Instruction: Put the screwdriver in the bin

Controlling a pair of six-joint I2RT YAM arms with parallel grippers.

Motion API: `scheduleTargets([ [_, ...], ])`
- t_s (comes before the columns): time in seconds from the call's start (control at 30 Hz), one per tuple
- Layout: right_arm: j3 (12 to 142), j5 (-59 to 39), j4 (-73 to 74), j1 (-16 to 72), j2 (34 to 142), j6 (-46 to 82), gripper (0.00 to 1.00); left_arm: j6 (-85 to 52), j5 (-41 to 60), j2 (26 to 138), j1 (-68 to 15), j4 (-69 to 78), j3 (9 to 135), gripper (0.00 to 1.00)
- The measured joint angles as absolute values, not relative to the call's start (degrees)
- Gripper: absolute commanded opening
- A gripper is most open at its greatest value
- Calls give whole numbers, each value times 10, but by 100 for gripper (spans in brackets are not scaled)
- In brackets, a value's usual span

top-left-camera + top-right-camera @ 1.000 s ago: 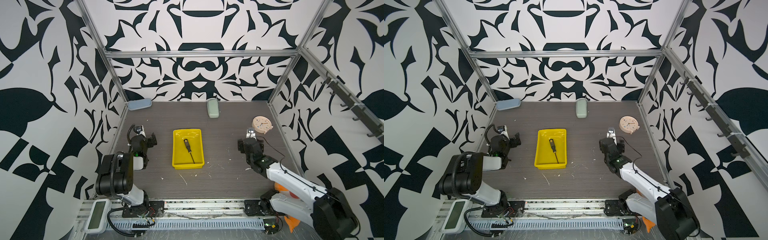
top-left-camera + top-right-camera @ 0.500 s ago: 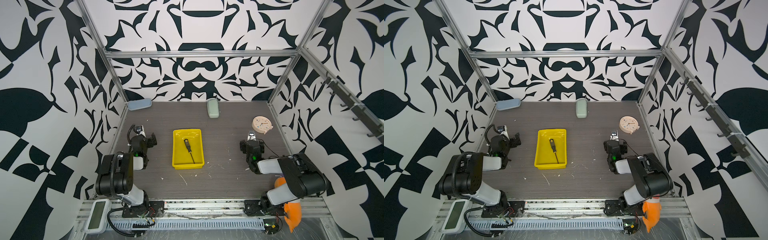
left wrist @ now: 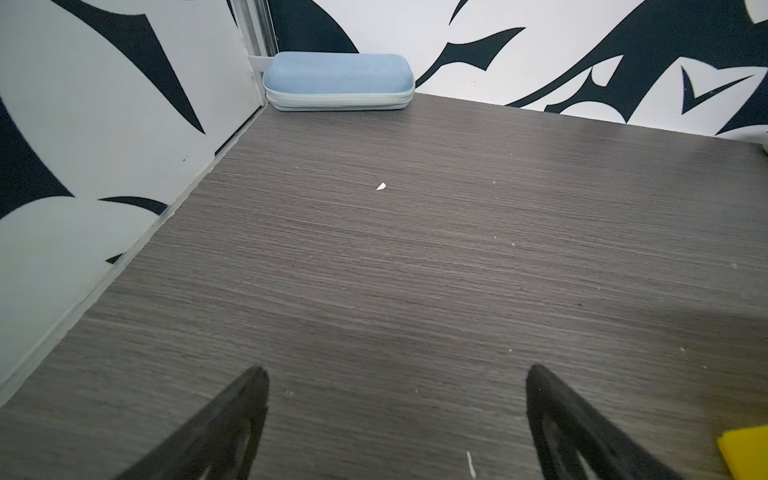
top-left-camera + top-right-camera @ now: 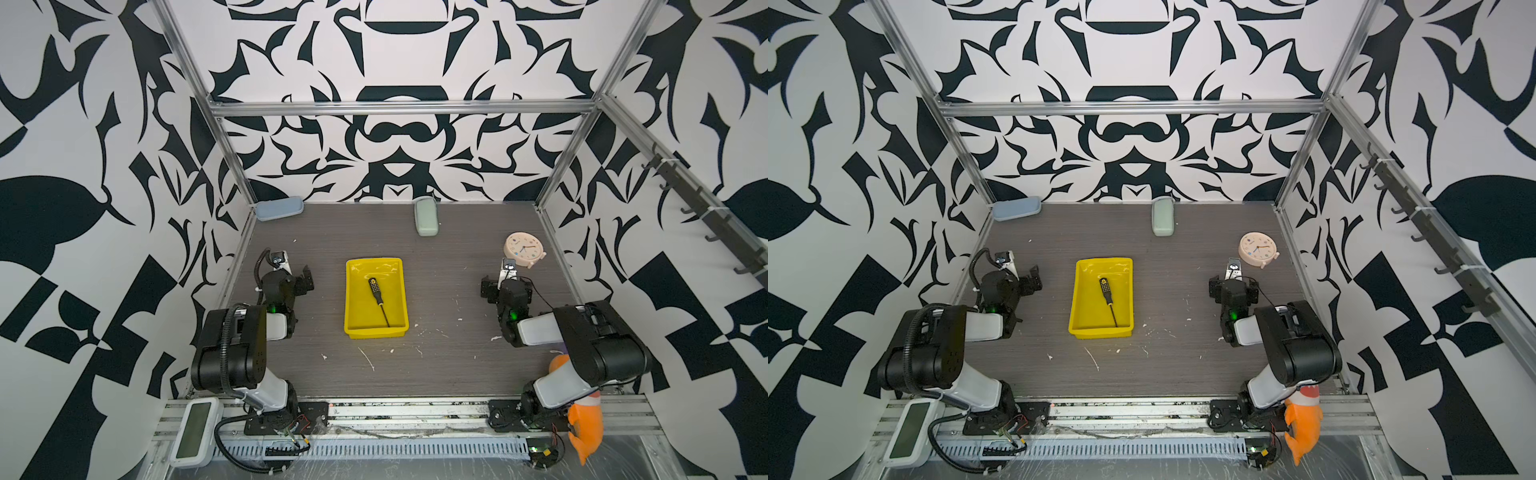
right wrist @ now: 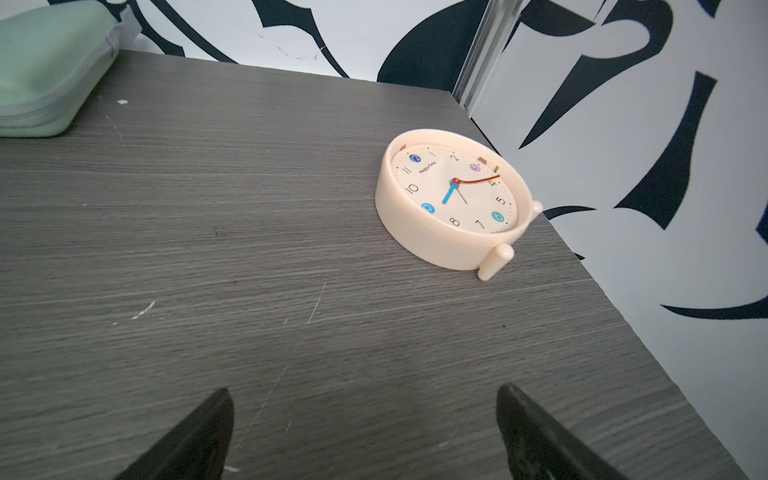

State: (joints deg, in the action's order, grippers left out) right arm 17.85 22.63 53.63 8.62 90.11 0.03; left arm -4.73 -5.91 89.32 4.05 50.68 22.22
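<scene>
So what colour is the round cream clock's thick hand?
Blue hand; right wrist view shows it best.

Open tabletop flanks the yellow bin; clock, blue case and green case stand toward the far wall.

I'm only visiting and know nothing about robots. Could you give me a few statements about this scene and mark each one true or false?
1. The screwdriver lies inside the yellow bin. True.
2. The clock lies flat, face up. True.
3. The right fingers grip the clock. False: they stand open and empty, apart from the clock.
4. The blue case sits in the yellow bin. False: it rests outside the bin, in a back corner.
5. The left fingers are open with nothing between them. True.
</scene>
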Motion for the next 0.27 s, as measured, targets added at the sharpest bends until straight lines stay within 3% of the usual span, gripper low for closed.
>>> scheduleTargets([
  [0.27,187,196,531,72,901,4,100,-47,-59,893,41,507,222,99],
])
